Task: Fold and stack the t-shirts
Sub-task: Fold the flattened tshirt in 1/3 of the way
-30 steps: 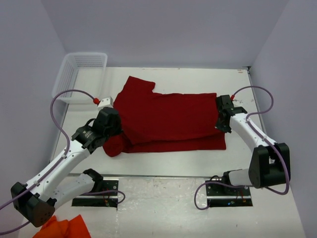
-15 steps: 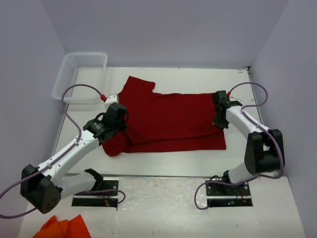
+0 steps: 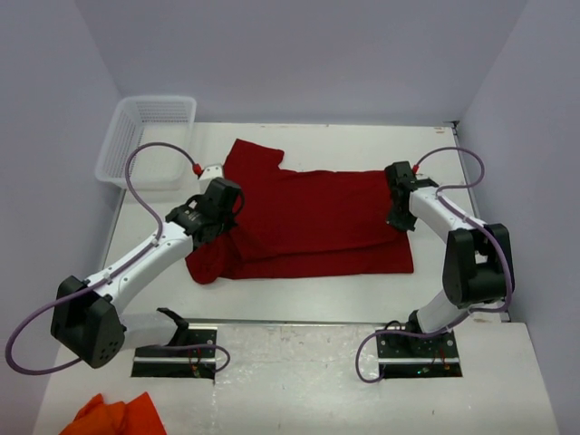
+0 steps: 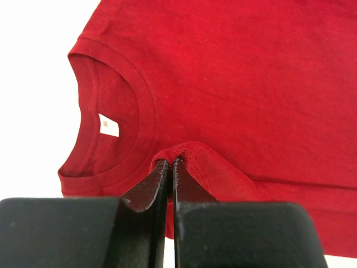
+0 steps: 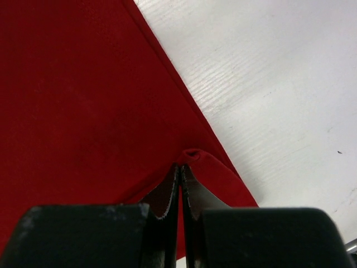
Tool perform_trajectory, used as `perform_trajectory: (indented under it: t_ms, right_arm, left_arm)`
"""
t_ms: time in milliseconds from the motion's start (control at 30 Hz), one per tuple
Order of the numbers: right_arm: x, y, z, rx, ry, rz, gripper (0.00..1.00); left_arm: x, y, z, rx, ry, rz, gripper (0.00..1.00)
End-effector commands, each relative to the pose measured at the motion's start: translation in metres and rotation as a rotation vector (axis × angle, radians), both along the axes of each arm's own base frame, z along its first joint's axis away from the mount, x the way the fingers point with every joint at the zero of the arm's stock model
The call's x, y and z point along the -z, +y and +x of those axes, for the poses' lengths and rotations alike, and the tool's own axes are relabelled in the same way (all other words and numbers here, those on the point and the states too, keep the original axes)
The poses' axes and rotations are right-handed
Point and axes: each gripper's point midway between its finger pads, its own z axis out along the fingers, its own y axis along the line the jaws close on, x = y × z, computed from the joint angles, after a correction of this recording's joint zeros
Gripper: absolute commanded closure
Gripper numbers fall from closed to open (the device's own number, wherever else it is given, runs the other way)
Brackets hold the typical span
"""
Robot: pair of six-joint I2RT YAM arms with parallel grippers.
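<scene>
- Lengthwise fold in hand: the red t-shirt [image 3: 317,222] is spread on the surface [image 3: 362,145].
- Its cloth is pinched shut by the left tool [image 4: 170,163] (beside the collar [image 4: 120,111]) and the right tool [image 5: 182,167].
- Next, both ends should probably be let go.

Bright, even light from above fills the top view, leaving only soft, faint shadows beside the arms. The left wrist view overexposes the tabletop [image 4: 33,56] to flat white; the t-shirt [image 4: 251,84] is sharp, while the black fingers [image 4: 155,181] sit near-featureless in shadow
</scene>
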Motion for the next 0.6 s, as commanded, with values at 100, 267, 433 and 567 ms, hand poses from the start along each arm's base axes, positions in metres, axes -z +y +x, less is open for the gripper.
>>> perform_trajectory:
  t_ms: [100, 267, 433, 567]
  right_arm:
    - [-0.007, -0.002, 0.017, 0.019, -0.044, -0.001, 1.00]
    - [-0.003, -0.003, 0.015, 0.025, -0.043, -0.002, 1.00]
    - [-0.003, 0.001, 0.017, 0.009, -0.048, 0.018, 1.00]
    - [-0.003, 0.003, 0.020, 0.000, -0.064, 0.028, 1.00]
  left_arm:
    - [-0.016, 0.009, 0.029, -0.038, -0.062, 0.027, 0.90]
    - [-0.011, -0.018, 0.055, 0.098, -0.066, -0.040, 0.80]
    - [-0.002, -0.053, 0.058, 0.238, 0.025, -0.090, 0.35]
    - [-0.024, -0.037, 0.046, 0.193, -0.074, 0.021, 0.00]
